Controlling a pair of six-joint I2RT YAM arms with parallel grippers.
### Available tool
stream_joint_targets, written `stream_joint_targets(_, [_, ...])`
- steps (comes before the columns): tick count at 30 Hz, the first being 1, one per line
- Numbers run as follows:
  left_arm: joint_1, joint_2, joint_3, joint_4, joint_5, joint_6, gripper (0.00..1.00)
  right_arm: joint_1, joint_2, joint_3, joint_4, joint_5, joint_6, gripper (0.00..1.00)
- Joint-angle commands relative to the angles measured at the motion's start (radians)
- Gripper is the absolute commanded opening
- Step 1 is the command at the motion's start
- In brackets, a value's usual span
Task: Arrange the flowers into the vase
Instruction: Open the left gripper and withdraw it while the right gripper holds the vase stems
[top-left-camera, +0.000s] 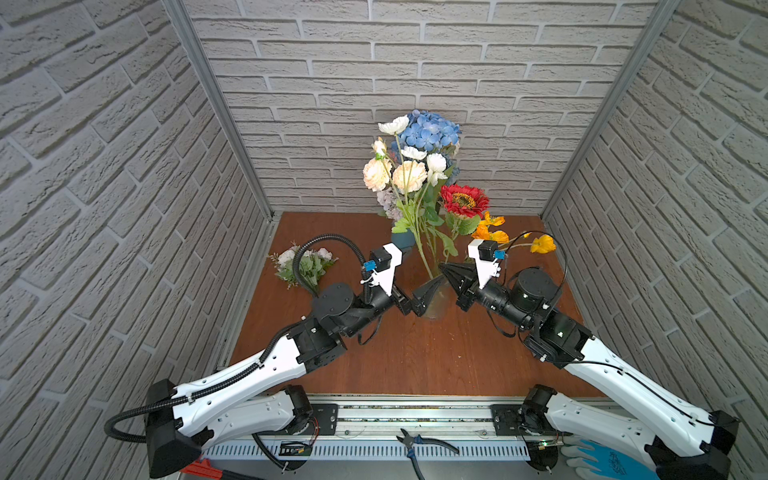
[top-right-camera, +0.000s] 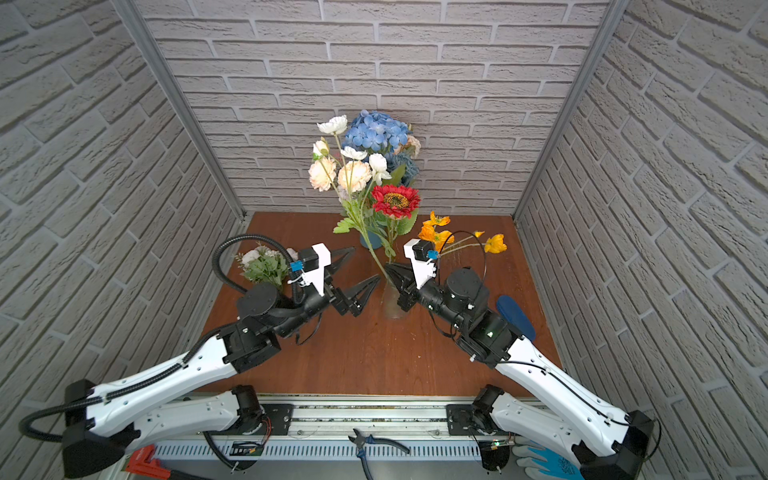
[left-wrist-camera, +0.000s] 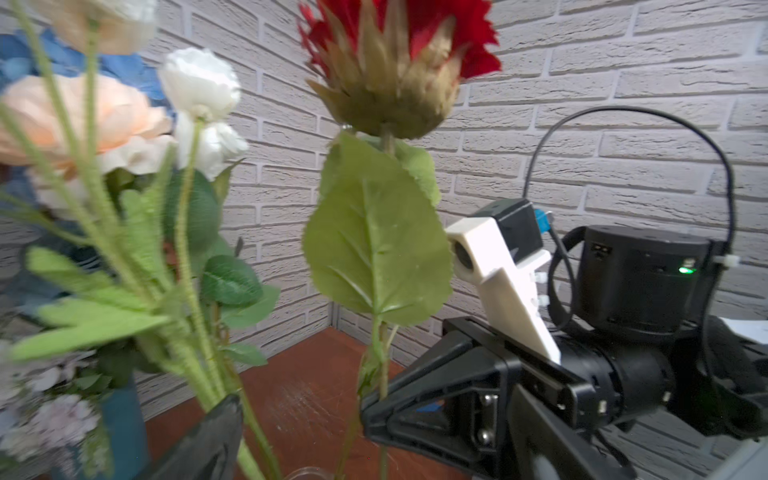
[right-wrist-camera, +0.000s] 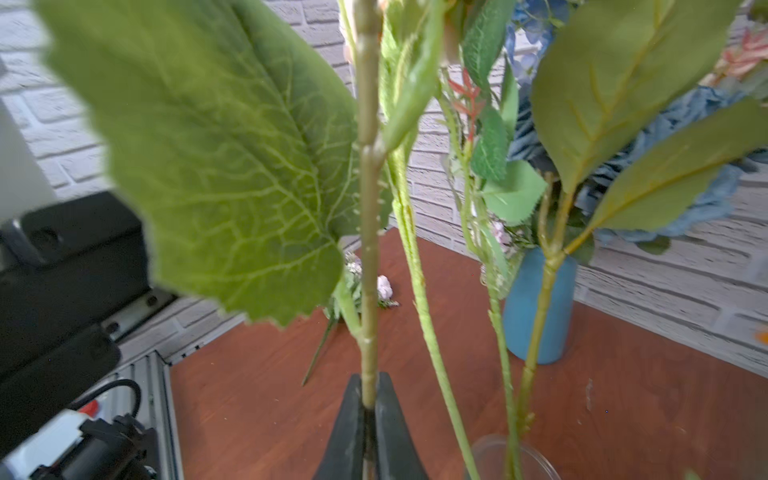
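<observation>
Red-headed flower (top-left-camera: 464, 200): we are clenching its stem in our right jaws just beside the glass vase (top-right-camera: 392, 305) at the desk's (top-left-camera: 415, 361) centre; our left jaws are hanging released at nine o'clock of it.

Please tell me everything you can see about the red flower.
The red flower looks artificial: fringed red petals, a dark yellow-ringed centre, a brownish-green cup behind, big toothed green leaves on a long green stem. It stands nearly upright beside the mixed bunch. The right gripper is shut on its lower stem; the stem's end is hidden.
</observation>
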Motion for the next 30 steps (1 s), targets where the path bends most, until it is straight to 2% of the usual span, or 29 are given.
stream_joint_targets(1, [0.059, -0.088, -0.066, -0.021, -0.087, -0.047, 0.98, -0.002, 0.006, -0.009, 0.008, 0.102, -0.097, 0.06])
stream_joint_targets(5, [0.142, -0.168, -0.123, -0.082, -0.185, -0.082, 0.98, -0.003, 0.053, -0.003, 0.043, 0.149, -0.185, 0.06])
stream_joint_targets(12, [0.286, -0.229, -0.147, -0.197, -0.257, -0.167, 0.98, -0.003, 0.153, 0.032, 0.093, 0.250, -0.339, 0.06])
stream_joint_targets(18, [0.372, -0.250, -0.203, -0.218, -0.243, -0.247, 0.98, -0.003, 0.180, -0.013, 0.203, 0.259, -0.347, 0.06])
stream_joint_targets(25, [0.453, -0.199, -0.227, -0.244, -0.182, -0.340, 0.98, -0.003, 0.142, 0.041, 0.148, 0.214, -0.329, 0.06])
stream_joint_targets(30, [0.482, -0.181, -0.226, -0.233, -0.149, -0.383, 0.98, -0.006, 0.139, -0.010, 0.188, 0.250, -0.360, 0.06])
